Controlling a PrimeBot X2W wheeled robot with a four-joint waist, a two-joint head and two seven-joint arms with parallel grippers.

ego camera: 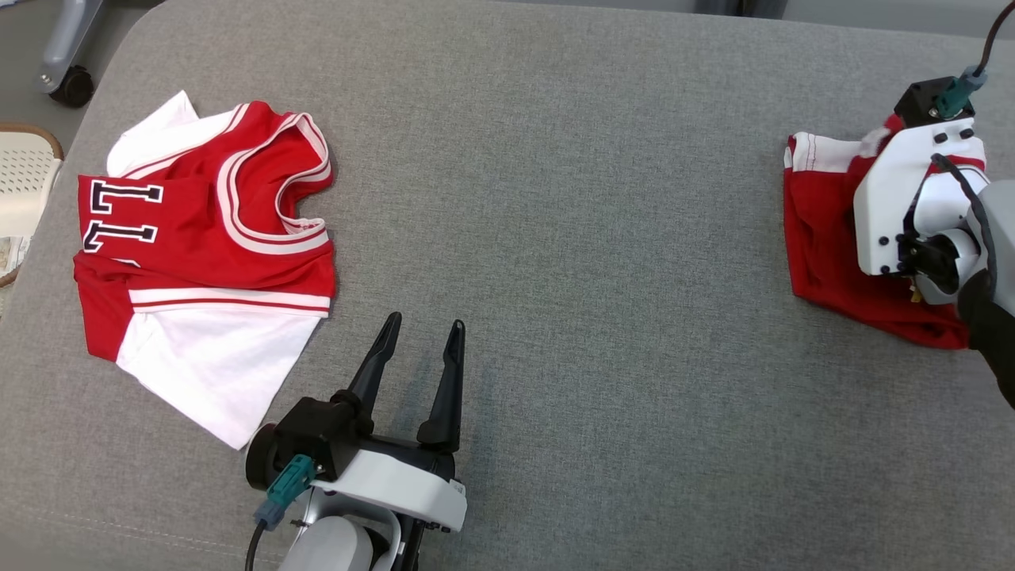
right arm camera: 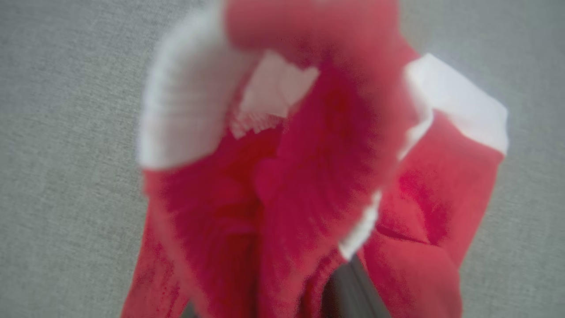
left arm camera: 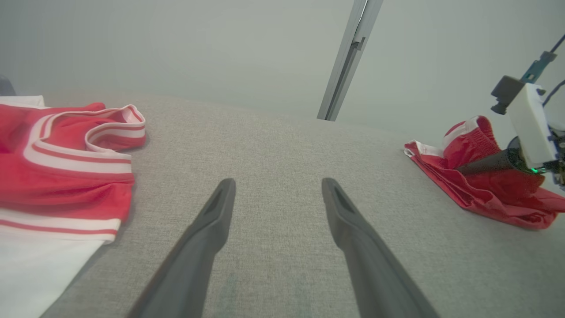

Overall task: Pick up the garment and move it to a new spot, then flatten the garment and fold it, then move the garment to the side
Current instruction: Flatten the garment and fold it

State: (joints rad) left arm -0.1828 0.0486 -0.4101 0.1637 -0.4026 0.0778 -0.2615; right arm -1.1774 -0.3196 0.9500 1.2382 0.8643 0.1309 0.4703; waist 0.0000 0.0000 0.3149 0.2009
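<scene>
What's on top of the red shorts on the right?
The right pincer sits on the shorts, one finger pushed into bunched cloth. Its fingertips are covered, so its grip cannot be judged.

Setting: indoor test room, more lab than lived-in home; exact kind uncertain.
Evidence: broad grey woven-fabric padded surface (ego camera: 555,159), rounded corner, stitched seam; black caster wheel (ego camera: 71,86) under grey equipment leg (ego camera: 67,32) on plain grey floor (ego camera: 24,99); white perforated basket with brown rim (ego camera: 24,170) alongside; bare pale wall (left arm camera: 176,44); grey metal rail (left arm camera: 348,57).
</scene>
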